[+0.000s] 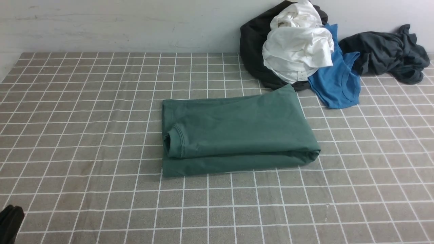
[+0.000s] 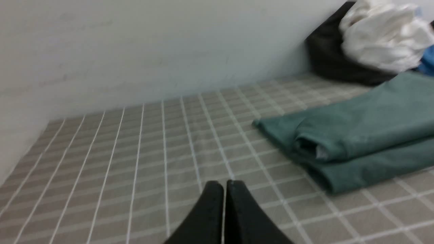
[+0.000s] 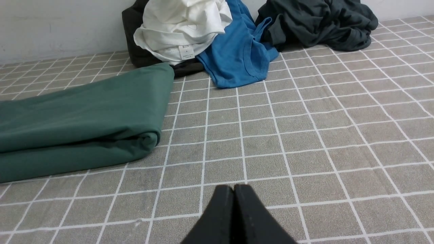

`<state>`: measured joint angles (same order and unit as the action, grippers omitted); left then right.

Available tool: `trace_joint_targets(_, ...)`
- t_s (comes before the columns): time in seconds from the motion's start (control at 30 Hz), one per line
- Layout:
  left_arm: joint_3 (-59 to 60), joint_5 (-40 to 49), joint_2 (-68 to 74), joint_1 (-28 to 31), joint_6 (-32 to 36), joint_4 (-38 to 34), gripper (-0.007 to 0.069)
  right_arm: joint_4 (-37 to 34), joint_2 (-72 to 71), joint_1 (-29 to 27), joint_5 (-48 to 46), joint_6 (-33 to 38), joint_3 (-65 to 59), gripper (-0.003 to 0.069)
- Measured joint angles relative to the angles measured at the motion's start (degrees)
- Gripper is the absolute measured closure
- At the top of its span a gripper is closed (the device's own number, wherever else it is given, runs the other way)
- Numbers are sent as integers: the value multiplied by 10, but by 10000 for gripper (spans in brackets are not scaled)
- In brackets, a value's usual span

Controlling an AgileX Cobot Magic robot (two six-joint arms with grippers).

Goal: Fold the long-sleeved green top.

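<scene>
Front view shows the green long-sleeved top (image 1: 237,132) folded into a neat rectangle mid-table on the checked cloth (image 1: 84,135), its far corner touching the clothes pile (image 1: 295,44). Both the left gripper (image 2: 224,184) and right gripper (image 3: 233,188) are pressed closed, holding nothing, apart from the top.

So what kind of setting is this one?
Probably a lab laundry-folding bench: a grid-checked tablecloth against a bare white wall, a folded green long-sleeved top, and a pile of unfolded clothes waiting.
</scene>
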<state>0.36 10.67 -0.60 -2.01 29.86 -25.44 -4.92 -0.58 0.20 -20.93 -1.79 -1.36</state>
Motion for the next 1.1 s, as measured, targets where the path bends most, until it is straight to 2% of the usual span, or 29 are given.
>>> trace_joint_targets(0.1, 12, 18, 0, 6, -144, 131, 629, 0, 0, 0, 0, 0, 0, 673)
trace_joint_targets(0.17, 12, 30, 0, 6, -183, 184, 629, 0, 0, 0, 0, 0, 0, 673)
trace_joint_targets(0.2, 12, 56, 0, 6, -242, 238, 629, 0, 0, 0, 0, 0, 0, 673)
trace_joint_targets(0.27, 12, 84, 0, 6, -270, 254, 629, 0, 0, 0, 0, 0, 0, 673)
trace_joint_targets(0.4, 11, 99, 0, 6, -275, 260, 629, 0, 0, 0, 0, 0, 0, 673)
trace_joint_targets(0.63, 11, 101, 0, 6, -274, 211, 629, 0, 0, 0, 0, 0, 0, 673)
trace_joint_targets(1.1, 11, 101, 0, 6, -274, 206, 629, 0, 0, 0, 0, 0, 0, 673)
